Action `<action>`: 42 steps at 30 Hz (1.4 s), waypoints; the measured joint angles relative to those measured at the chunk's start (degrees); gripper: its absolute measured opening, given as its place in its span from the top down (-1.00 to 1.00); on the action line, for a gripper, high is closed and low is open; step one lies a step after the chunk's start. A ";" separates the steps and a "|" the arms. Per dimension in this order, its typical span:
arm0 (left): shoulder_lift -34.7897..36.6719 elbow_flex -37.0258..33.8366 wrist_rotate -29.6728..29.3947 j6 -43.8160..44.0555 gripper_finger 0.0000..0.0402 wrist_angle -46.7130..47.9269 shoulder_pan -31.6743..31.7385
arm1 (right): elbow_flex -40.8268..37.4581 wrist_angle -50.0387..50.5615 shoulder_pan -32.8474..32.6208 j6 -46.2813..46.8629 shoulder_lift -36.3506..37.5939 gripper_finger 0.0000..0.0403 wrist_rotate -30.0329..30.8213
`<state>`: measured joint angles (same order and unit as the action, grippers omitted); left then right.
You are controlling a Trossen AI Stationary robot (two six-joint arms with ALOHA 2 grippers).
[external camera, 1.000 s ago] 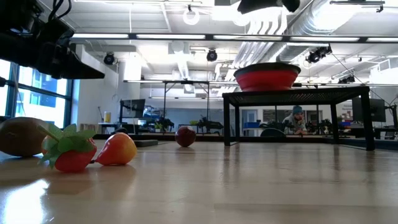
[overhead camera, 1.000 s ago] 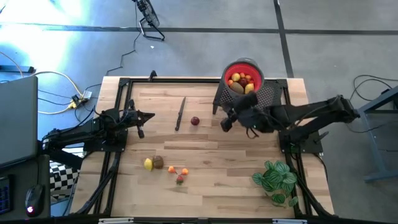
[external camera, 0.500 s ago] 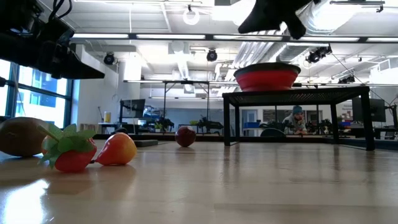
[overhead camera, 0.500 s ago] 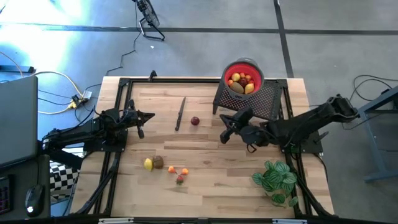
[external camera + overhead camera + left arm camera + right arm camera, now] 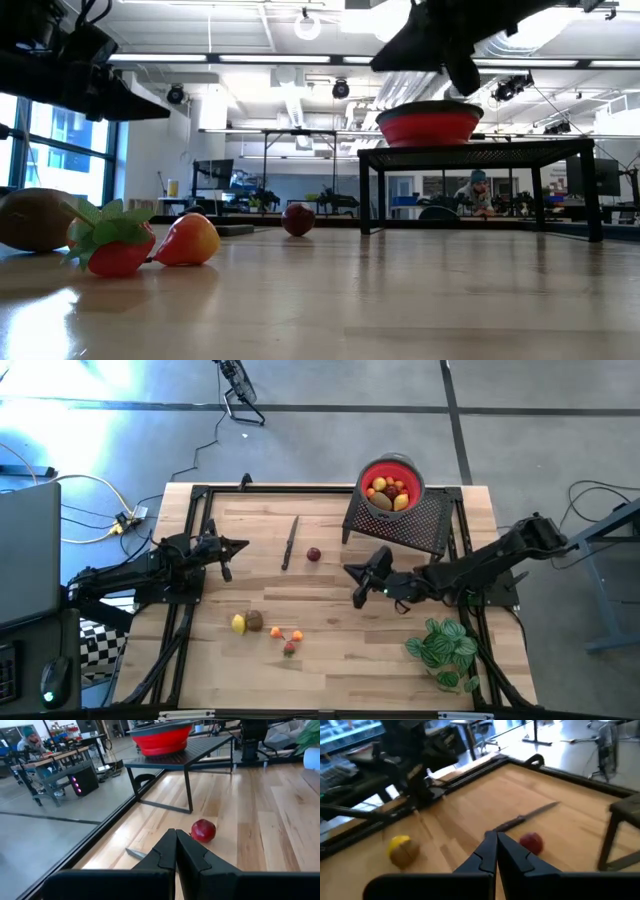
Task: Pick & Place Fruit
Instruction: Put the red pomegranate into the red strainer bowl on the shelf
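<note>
We've got the right gripper [image 5: 354, 582] hanging mid-table with jaws pressed together, holding nothing; the left gripper [image 5: 240, 546] waits at its side, jaws together too; a red fruit [image 5: 314, 554] sits beside the knife [image 5: 290, 543] (more fruit in the red bowl [image 5: 409, 465] on the black stand [image 5: 425, 520]); a small cluster [image 5: 265, 627] lies nearer the front edge.

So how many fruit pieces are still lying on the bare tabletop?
6 that I can make out: a dark red round fruit beside the thin dark knife, and a near-edge cluster of yellow, brown, orange and red pieces. Another small one may hide among them.
</note>
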<state>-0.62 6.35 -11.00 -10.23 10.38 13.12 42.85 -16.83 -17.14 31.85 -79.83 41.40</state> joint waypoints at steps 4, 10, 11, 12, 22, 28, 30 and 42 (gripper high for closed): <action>0.00 0.00 0.97 0.04 1.00 0.31 0.01 | 0.09 -3.43 -0.35 0.07 -3.59 0.98 0.28; 0.00 0.00 7.74 1.13 1.00 0.01 -0.01 | 0.09 -7.38 -0.87 -0.12 -7.60 0.98 1.72; 0.00 0.00 7.75 1.69 1.00 0.04 0.01 | 0.09 -7.50 -1.04 -0.23 -7.68 0.98 2.37; 0.00 0.00 7.76 2.18 1.00 0.08 0.01 | 0.09 -7.40 -1.38 -0.56 -7.69 0.98 3.20; -3.14 0.00 7.68 3.01 1.00 -0.95 0.01 | 0.10 -7.76 -3.76 -14.12 -5.31 0.98 0.26; -7.09 0.00 7.65 3.05 1.00 -5.27 0.01 | 0.13 -1.26 -0.85 -17.12 -0.06 0.99 -5.11; -8.78 0.00 7.65 3.04 1.00 -6.68 0.01 | 0.13 2.73 0.44 -17.05 2.21 0.99 -6.03; -16.31 0.00 7.52 3.16 1.00 -9.98 0.01 | -13.25 -1.38 2.25 -16.65 18.10 0.99 -6.51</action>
<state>-16.93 6.35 -3.49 -7.07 0.40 13.13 29.60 -18.21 -14.89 15.20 -61.73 34.88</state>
